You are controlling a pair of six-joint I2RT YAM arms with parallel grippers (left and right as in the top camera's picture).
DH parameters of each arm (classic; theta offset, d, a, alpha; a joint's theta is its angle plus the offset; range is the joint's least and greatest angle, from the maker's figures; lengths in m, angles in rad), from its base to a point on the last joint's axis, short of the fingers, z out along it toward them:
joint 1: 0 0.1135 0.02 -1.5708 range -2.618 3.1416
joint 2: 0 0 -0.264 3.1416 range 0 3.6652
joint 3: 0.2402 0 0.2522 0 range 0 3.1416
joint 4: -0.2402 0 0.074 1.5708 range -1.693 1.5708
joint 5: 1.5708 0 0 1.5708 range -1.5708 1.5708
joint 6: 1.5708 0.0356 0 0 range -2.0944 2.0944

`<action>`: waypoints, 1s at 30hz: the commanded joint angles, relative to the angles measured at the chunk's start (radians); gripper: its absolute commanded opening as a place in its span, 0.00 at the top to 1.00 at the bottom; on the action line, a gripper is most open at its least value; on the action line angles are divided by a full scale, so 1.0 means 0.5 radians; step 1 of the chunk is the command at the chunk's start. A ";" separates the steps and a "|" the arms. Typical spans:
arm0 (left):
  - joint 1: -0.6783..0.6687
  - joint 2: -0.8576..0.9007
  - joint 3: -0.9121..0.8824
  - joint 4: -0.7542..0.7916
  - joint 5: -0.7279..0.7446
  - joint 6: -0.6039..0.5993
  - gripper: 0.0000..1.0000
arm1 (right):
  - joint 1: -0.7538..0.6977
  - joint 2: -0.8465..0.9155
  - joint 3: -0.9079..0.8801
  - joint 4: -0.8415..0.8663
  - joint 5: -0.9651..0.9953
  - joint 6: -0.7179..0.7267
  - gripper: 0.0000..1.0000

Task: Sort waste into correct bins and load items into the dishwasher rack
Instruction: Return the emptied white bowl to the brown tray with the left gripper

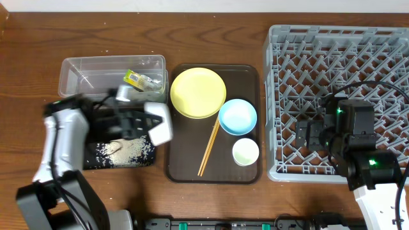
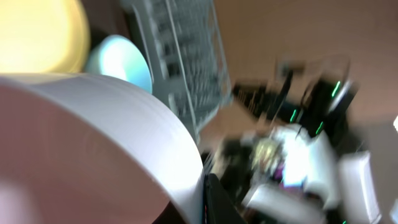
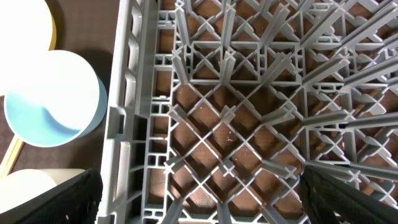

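Note:
My left gripper (image 1: 146, 121) is shut on the rim of the white bowl (image 1: 160, 122) and holds it tipped on its side above the black tray (image 1: 91, 162), which has white rice (image 1: 125, 151) scattered in it. The bowl (image 2: 93, 137) fills the lower left of the blurred left wrist view. The green-and-yellow wrapper (image 1: 140, 80) lies in the clear tub (image 1: 83, 67). The yellow plate (image 1: 198, 93), light blue bowl (image 1: 238, 117), small cup (image 1: 245, 152) and chopsticks (image 1: 209, 147) lie on the brown tray. My right gripper (image 1: 310, 134) (image 3: 205, 199) is open and empty above the grey rack (image 1: 339, 45) (image 3: 249, 93).
The brown serving tray (image 1: 182, 163) sits between the bins and the rack. The right wrist view shows the rack's left wall with the blue bowl (image 3: 53, 99) and the cup (image 3: 31, 186) just outside it. The rack holds no dishes.

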 commanded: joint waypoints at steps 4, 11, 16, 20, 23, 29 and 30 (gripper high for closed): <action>-0.542 -0.030 0.000 0.403 -0.433 -0.513 0.94 | -0.026 -0.001 0.039 0.002 -0.009 -0.018 0.01; -1.064 -0.030 0.000 0.873 -1.348 -1.279 0.94 | -0.026 -0.001 0.039 0.000 -0.009 -0.018 0.01; -1.382 -0.024 -0.001 1.019 -2.116 -1.608 0.94 | -0.026 -0.001 0.039 0.001 -0.008 -0.018 0.01; -1.573 0.004 -0.001 1.073 -2.410 -1.701 0.94 | -0.026 -0.001 0.039 0.002 -0.008 -0.018 0.01; -1.662 0.043 -0.001 1.095 -2.427 -1.703 0.94 | -0.026 -0.001 0.039 0.000 -0.008 -0.018 0.01; -1.736 0.108 -0.001 1.102 -2.425 -1.755 0.85 | -0.026 -0.002 0.039 0.000 -0.008 -0.018 0.01; -1.744 0.115 -0.001 1.102 -2.425 -1.755 0.83 | -0.026 -0.002 0.039 0.000 -0.008 -0.018 0.01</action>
